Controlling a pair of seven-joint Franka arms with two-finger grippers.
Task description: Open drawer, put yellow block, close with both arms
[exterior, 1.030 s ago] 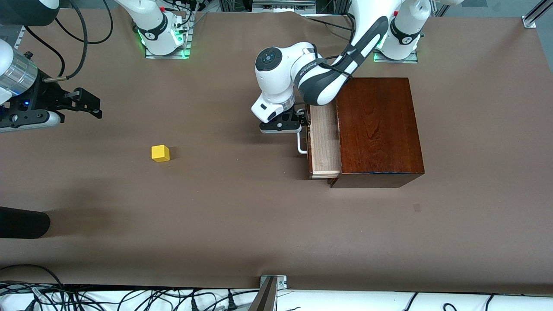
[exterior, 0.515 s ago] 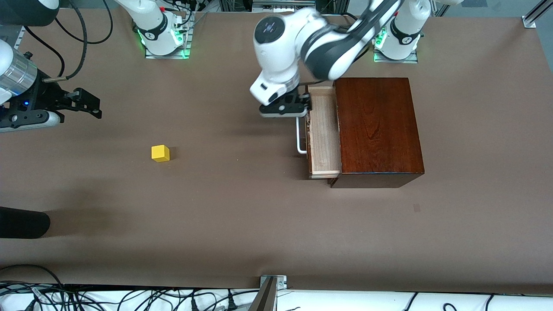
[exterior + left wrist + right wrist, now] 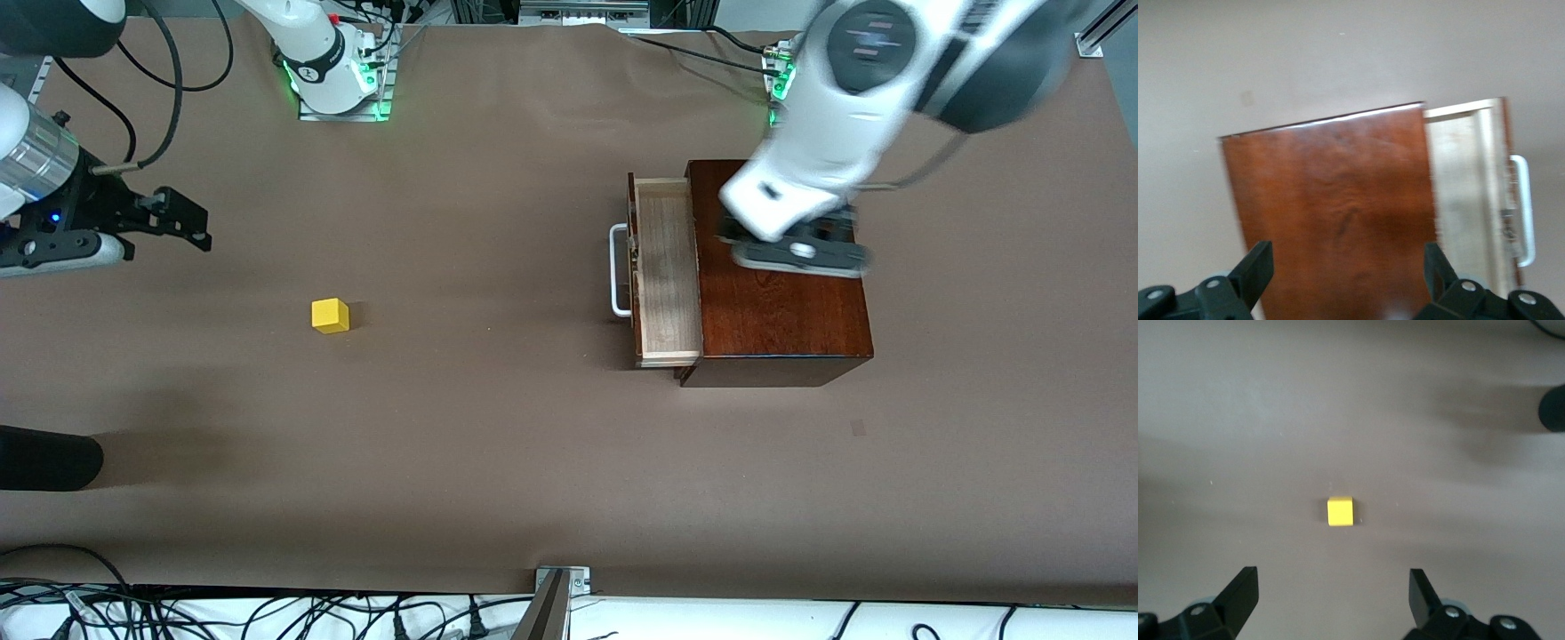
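The drawer (image 3: 665, 276) stands partly pulled out of the dark mahogany box (image 3: 782, 311), its pale wood tray empty and its white handle (image 3: 615, 271) free. My left gripper (image 3: 794, 242) hangs over the box top, open and empty. The left wrist view shows the open gripper (image 3: 1345, 267) above the box (image 3: 1331, 207), with the tray (image 3: 1465, 187) and handle (image 3: 1523, 207) beside it. The yellow block (image 3: 330, 316) sits on the table toward the right arm's end. My right gripper (image 3: 182, 222) waits in the air, open and empty. In the right wrist view the gripper (image 3: 1333, 587) is apart from the block (image 3: 1340, 511).
A black rounded object (image 3: 44, 458) lies at the table's edge toward the right arm's end, nearer to the front camera than the block; it also shows in the right wrist view (image 3: 1555, 407). Cables run along the table's near edge (image 3: 267, 613).
My left arm has let go of the drawer handle, lifted and swung over the top of the box. The drawer stays partly open. The right gripper and the block have hardly moved.
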